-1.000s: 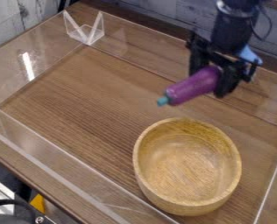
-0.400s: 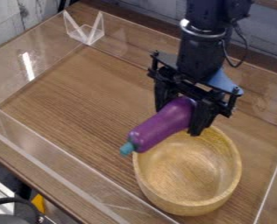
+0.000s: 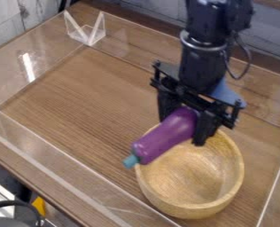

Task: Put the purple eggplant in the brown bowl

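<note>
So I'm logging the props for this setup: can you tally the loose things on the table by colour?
Purple: 1, the purple eggplant, held in the gripper over the bowl's rim
Light brown: 1, the brown bowl
Total: 2

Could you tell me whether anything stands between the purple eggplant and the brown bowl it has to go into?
Nothing visible does. The end effector holds the purple eggplant tilted, stem end down, over the near-left rim of the brown bowl, whose inside is empty. Only bare wooden tabletop surrounds them.
</note>
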### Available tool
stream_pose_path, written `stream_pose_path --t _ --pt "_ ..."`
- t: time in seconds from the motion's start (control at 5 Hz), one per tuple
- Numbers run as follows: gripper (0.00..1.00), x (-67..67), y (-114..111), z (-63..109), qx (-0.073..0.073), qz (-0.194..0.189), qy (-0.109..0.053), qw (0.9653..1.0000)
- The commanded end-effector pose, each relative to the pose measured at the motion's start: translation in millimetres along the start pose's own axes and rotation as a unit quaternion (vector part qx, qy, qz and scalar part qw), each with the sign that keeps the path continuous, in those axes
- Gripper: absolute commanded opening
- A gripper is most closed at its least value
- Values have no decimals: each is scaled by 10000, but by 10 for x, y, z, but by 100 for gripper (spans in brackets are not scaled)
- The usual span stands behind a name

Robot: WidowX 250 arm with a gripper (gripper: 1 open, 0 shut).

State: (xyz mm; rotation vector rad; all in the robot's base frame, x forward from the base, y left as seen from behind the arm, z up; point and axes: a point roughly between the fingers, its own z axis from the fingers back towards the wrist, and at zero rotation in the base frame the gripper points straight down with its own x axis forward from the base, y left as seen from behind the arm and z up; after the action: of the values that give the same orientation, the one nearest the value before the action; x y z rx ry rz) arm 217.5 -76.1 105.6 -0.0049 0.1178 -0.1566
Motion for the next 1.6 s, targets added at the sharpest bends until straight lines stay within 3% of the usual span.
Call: stream_pose_path --t 0.0,0.2,0.4,1.2,1.4 --pt "0 96 -142 -19 -6 43 -166 9999" --pt "0 170 -256 -135 -35 113 -181 9998" --pt "0 65 -273 -298 -44 169 -184 9997" --pt "0 85 -267 -374 -117 746 -262 9968" --pt "0 82 -213 -463 -131 954 -284 9949"
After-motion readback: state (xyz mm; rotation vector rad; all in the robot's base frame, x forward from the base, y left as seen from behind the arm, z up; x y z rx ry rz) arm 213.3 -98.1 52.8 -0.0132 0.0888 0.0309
